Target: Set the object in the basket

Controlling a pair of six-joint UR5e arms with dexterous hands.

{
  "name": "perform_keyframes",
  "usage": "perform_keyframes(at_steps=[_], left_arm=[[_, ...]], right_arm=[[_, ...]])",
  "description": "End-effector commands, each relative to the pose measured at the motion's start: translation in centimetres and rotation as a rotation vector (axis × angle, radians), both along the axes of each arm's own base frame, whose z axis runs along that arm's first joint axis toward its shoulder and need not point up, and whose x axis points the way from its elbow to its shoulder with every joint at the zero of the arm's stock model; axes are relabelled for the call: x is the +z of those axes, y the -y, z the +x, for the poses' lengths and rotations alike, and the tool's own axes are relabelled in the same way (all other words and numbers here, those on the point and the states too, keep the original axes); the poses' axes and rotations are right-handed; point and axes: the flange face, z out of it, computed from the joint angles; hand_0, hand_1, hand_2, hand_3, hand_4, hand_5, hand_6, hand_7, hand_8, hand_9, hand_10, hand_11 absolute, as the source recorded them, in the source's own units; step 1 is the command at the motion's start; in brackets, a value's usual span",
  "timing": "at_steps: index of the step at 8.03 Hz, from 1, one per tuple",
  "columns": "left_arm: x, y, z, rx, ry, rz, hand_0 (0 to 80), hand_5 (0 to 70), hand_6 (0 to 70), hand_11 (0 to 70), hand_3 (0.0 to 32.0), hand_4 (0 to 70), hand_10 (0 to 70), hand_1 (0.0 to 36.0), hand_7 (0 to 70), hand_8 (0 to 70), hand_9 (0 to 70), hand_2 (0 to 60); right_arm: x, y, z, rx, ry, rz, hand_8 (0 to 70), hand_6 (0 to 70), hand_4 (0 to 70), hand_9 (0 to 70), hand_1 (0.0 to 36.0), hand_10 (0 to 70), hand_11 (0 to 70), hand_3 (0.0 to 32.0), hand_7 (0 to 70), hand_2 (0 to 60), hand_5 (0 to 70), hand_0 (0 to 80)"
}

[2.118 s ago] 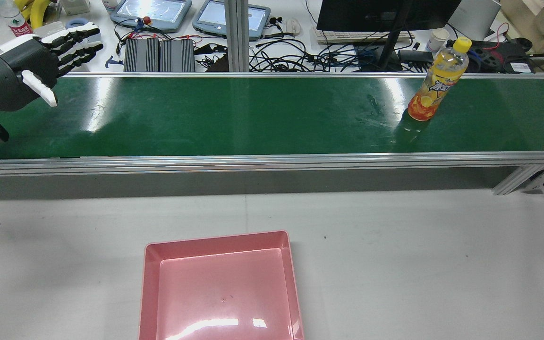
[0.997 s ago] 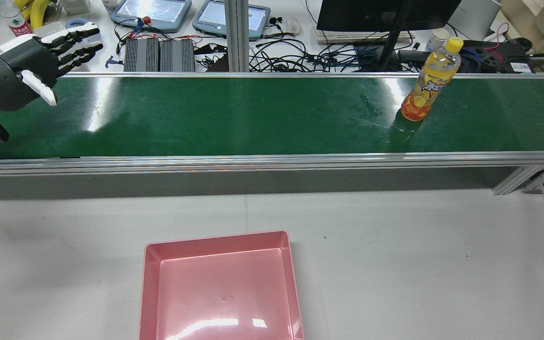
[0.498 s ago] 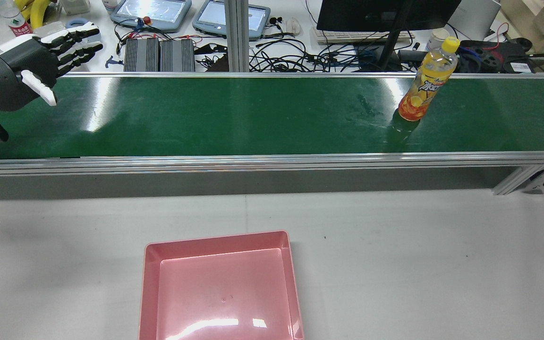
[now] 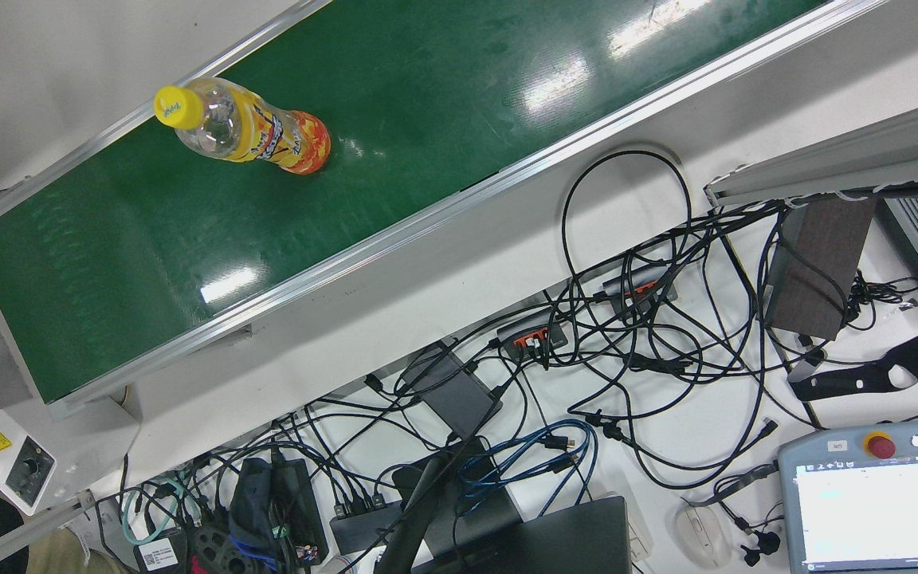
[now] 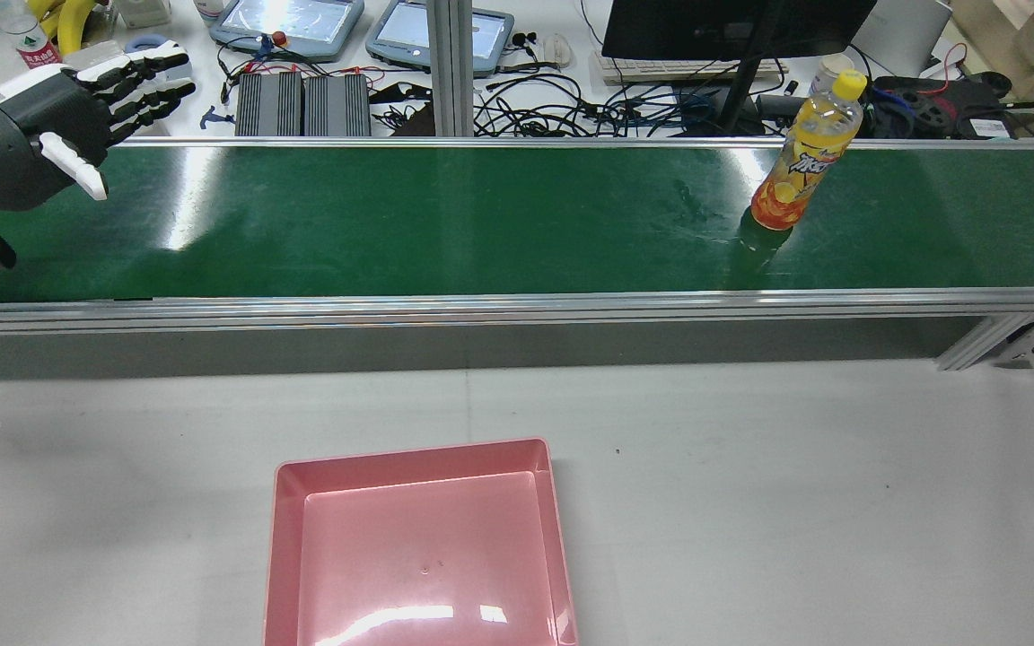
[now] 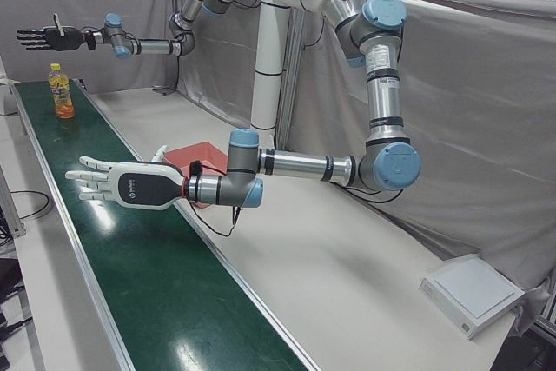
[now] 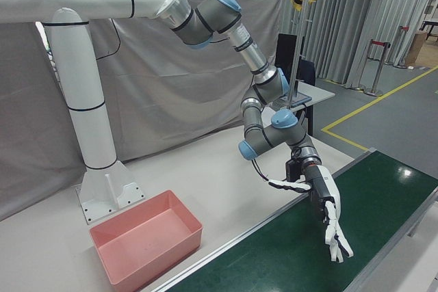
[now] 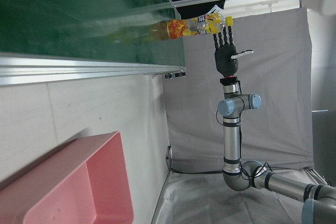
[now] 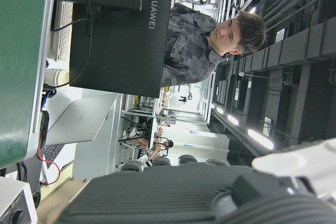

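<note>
Going from left to right in the rear view, we first see the left hand (image 5: 37,144) above the left end of the green belt (image 5: 481,224). It is fully spread, fingers straight and apart and pointing across the belt, and it holds and touches nothing; the left-front view shows it (image 6: 130,185) the same way, on edge with the thumb up over the belt. Next comes the pink basket (image 5: 418,547) on the grey table (image 5: 750,502) on the near side of the belt, with nothing in it. Further right, the orange drink bottle (image 5: 800,152) with a yellow cap stands on its base on the belt, well apart from the basket and from the left hand. The rear view does not show the right hand, but the left-front view finds it (image 6: 43,38) at the far end of the belt, raised above the bottle (image 6: 60,93) and clear of it. Its fingers are stretched out flat and it grips nothing; the left hand view agrees, with the right hand (image 8: 227,56) splayed wide beside the bottle (image 8: 197,26). Compared with the earlier rear pictures, the bottle has travelled steadily leftward along the belt, toward the middle, while remaining on its base. The left hand has kept its place and its spread pose, and the basket has not shifted.
</note>
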Motion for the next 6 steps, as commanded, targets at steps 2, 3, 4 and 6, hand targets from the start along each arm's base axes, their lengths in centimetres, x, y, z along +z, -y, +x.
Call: perform_keyframes(at_steps=[2,3,4,6], left_arm=[[-0.01,-0.05,0.2,0.002,0.001,0.001,59.8,16.1,0.4,5.1,2.2,12.1,2.6,2.9,1.3,8.7,11.9,0.0],[-0.01,-0.03,0.1,0.0,0.003,0.002,59.4,16.3,0.4,4.9,2.0,12.1,2.5,2.7,1.3,8.8,11.9,0.0],[-0.01,-0.03,0.1,0.0,0.003,0.002,59.3,16.2,0.4,5.0,2.0,12.1,2.5,2.6,1.3,8.8,12.0,0.0],[-0.01,-0.03,0.1,0.001,0.001,0.001,59.8,16.1,0.4,4.8,2.2,12.0,2.4,2.8,1.2,8.7,11.8,0.0]], right_arm=[[0.0,0.0,0.0,0.0,0.0,0.0,0.0,0.0,0.0,0.0,0.0,0.0,0.0,0.0,0.0,0.0,0.0,0.0],[0.0,0.0,0.0,0.0,0.0,0.0,0.0,0.0,0.0,0.0,0.0,0.0,0.0,0.0,0.0,0.0,0.0,0.0],[0.0,0.0,0.0,0.0,0.0,0.0,0.0,0.0,0.0,0.0,0.0,0.0,0.0,0.0,0.0,0.0,0.0,0.0],[0.0,0.0,0.0,0.0,0.0,0.0,0.0,0.0,0.0,0.0,0.0,0.0,0.0,0.0,0.0,0.0,0.0,0.0]])
